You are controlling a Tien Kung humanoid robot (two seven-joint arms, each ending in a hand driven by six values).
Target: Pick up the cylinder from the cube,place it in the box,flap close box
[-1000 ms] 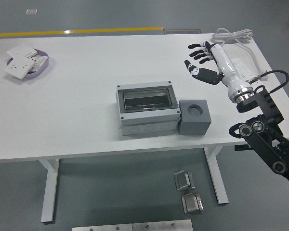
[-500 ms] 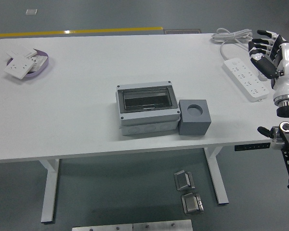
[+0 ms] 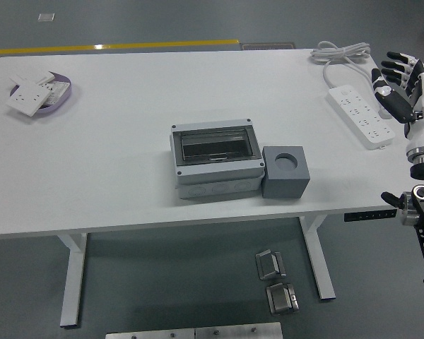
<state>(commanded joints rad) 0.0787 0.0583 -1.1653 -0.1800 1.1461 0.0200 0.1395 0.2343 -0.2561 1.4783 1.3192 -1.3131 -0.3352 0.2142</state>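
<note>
Right hand (image 3: 404, 83): we see it raised at the right edge of the view, above the worktop's (image 3: 113, 176) far right corner, on a white forearm that rises from a black arm at the lower right. Its fingers (image 3: 394, 65) are spread and slightly bent, pointing up and left, and hold nothing.

Left hand: we do not see it.

Box (image 3: 215, 160): grey, with a clear flap lying shut over its top, at the middle of the worktop. We note it is well apart from the fingers, to their lower left.

Cube (image 3: 285, 171): grey, touching or just beside the box's right side. A round hole shows in its top face; we see no cylinder standing in it. Something pale lies under the box's flap, but we cannot tell what it is.

Power strip (image 3: 361, 116): white, near the worktop's right edge, just below and left of the right hand, its coiled cable (image 3: 341, 51) at the far right corner.

Tray (image 3: 39, 94): purple-rimmed, at the far left of the worktop, carrying white wall plates.

Room: we record a grey floor with a yellow line (image 3: 113, 46) running beyond the worktop's far edge. Two small metal parts (image 3: 276, 281) lie on the floor beneath the worktop's near side, beside its right leg.
</note>
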